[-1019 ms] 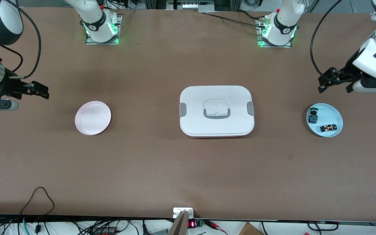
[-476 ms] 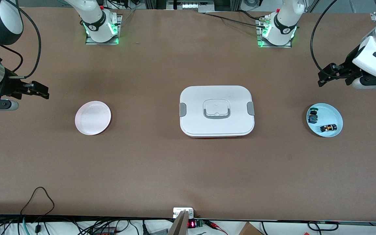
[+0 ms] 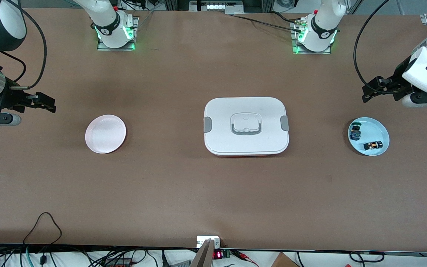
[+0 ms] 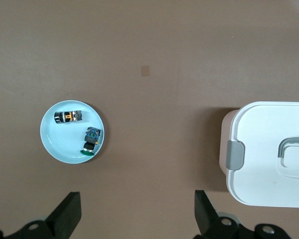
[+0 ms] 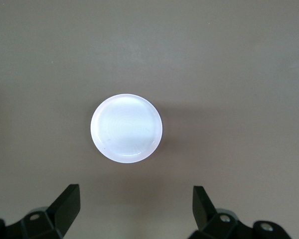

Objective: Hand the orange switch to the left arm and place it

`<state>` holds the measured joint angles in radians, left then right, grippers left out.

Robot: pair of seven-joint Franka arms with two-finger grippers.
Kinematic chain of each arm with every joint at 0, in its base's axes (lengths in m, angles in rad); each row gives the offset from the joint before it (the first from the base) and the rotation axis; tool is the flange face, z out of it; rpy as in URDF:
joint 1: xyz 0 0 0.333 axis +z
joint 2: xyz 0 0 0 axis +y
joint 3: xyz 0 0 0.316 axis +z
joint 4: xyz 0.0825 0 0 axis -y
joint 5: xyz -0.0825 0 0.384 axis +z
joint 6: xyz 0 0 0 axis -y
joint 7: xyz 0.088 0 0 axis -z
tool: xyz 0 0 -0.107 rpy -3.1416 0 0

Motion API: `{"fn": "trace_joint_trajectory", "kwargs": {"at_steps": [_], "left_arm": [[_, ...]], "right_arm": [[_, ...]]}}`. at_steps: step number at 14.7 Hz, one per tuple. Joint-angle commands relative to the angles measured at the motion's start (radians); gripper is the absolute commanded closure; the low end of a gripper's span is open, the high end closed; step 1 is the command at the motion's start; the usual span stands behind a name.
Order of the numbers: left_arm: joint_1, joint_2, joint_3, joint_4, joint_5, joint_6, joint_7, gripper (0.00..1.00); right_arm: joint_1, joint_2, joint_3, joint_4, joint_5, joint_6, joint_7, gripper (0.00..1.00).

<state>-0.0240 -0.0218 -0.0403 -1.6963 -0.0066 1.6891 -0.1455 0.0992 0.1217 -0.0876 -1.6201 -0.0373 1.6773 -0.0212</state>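
Observation:
The orange switch (image 3: pixel 373 145) (image 4: pixel 68 116) lies on its side in a light blue plate (image 3: pixel 379 129) toward the left arm's end of the table. My left gripper (image 3: pixel 365 94) (image 4: pixel 137 199) hangs open and empty over bare table beside that plate. The white box (image 3: pixel 246 126) (image 4: pixel 269 154) sits shut at the table's middle. My right gripper (image 3: pixel 52 104) (image 5: pixel 135 191) waits open and empty over bare table near a pale pink plate (image 3: pixel 105 134) (image 5: pixel 126 128).
A small dark part with a blue and green top (image 3: pixel 355 131) (image 4: pixel 91 139) shares the blue plate with the switch. The pink plate holds nothing. Cables (image 3: pixel 43 222) trail along the table edge nearest the front camera.
The left gripper has shifted slightly over the table beside the blue plate. The right arm, the box, both plates and the switch have not moved.

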Motion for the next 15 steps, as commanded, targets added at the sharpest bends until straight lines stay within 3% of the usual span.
{"fn": "trace_joint_trajectory", "kwargs": {"at_steps": [1, 15], "left_arm": [[-0.011, 0.025, 0.005, 0.046, 0.017, -0.028, -0.009, 0.00], [-0.004, 0.026, 0.005, 0.047, 0.017, -0.069, 0.058, 0.00]], "right_arm": [[-0.003, -0.011, 0.003, 0.002, 0.011, -0.010, 0.001, 0.00], [-0.004, -0.013, 0.002, 0.003, 0.011, -0.008, 0.003, 0.00]]}}
